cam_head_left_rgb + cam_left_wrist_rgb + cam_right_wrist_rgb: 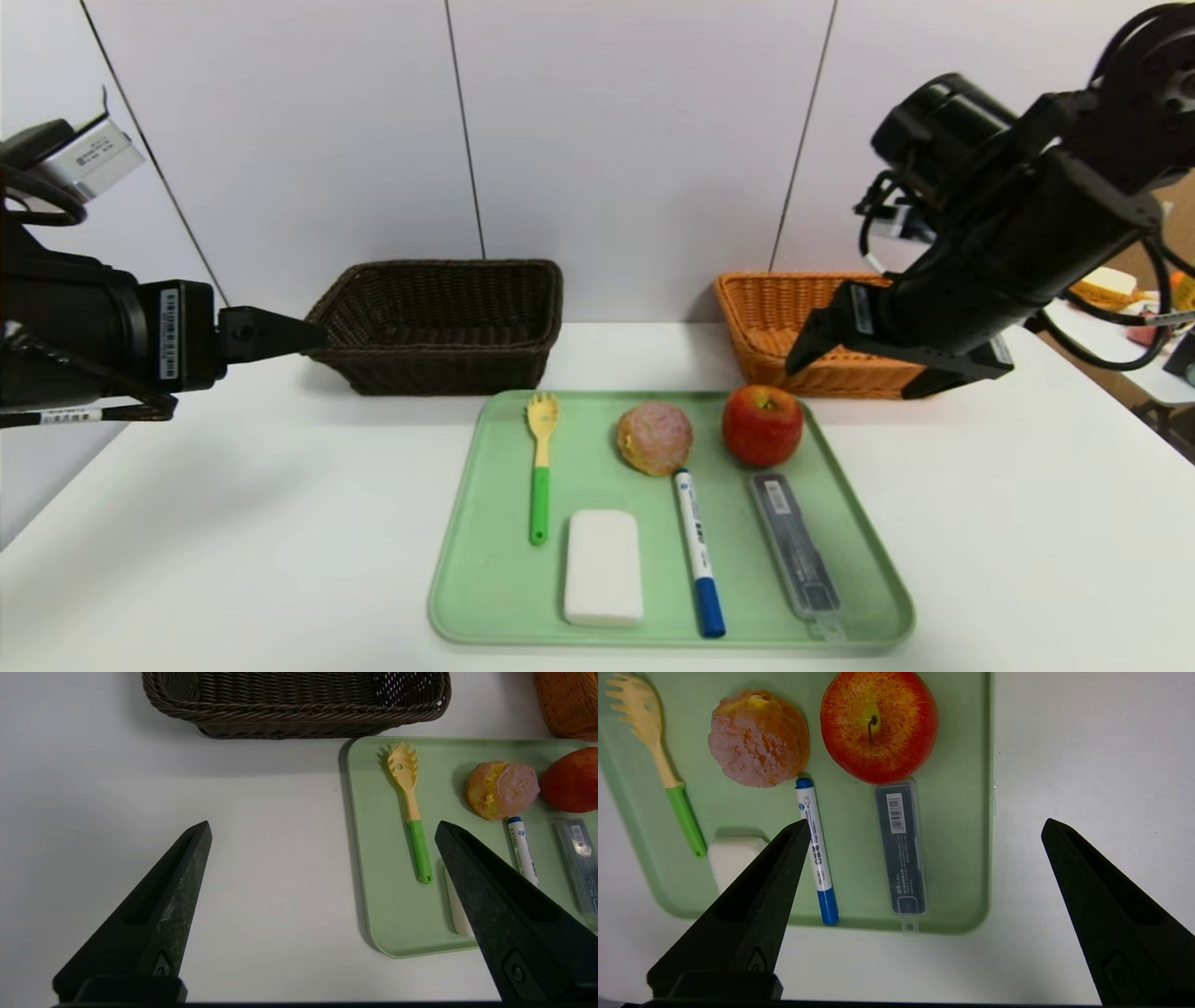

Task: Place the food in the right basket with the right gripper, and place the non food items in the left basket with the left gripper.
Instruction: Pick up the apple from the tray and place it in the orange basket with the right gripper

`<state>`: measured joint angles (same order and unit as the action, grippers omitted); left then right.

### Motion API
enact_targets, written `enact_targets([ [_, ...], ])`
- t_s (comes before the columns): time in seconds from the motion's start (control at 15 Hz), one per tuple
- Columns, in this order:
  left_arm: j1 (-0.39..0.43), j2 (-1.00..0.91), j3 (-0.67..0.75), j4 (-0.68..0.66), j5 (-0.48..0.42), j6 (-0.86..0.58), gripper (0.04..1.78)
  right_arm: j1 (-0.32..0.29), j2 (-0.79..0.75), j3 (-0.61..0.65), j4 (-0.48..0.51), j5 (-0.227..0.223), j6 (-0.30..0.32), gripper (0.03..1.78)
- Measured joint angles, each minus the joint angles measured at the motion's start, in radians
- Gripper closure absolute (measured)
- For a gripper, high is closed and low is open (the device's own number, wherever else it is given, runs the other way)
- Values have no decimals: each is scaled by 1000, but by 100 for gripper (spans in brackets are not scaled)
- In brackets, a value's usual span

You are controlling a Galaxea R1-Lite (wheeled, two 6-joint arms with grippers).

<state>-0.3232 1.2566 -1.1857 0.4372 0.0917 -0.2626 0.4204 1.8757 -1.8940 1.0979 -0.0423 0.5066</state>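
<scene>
Your right gripper (845,359) hangs with fingers wide apart above the apple (762,425), at the tray's (485,597) 1 o'clock, probably to take food first. Your left gripper (280,334), also spread apart, waits beside the dark basket (439,322).

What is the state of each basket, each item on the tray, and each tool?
Brown basket: empty.
Orange basket: contents hidden.
Apple: upright, on tray.
Bun: on tray.
Pasta fork: lying flat.
Marker: capped.
Left tool: open.
Right tool: open.
</scene>
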Motion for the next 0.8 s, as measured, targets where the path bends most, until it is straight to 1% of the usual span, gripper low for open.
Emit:
enact_targets([
  [0.13,-15,27,11,-19,-2,0,13,37,67,-24,-1,-41,9,10],
  [0.2,-18,40,16,-21,-3,-3,13,53,102,-36,-4,-57,23,10],
  [0.33,-25,54,18,-21,-4,-22,13,76,156,-48,-34,-64,47,10],
  [0.67,-56,60,30,-21,-5,-32,13,85,218,-52,-68,-67,53,10],
  [0.73,-63,61,31,-21,-5,-32,13,86,224,-52,-69,-73,55,10],
  [0.8,-68,61,32,-21,-5,-32,13,86,231,-52,-69,-94,55,10],
])
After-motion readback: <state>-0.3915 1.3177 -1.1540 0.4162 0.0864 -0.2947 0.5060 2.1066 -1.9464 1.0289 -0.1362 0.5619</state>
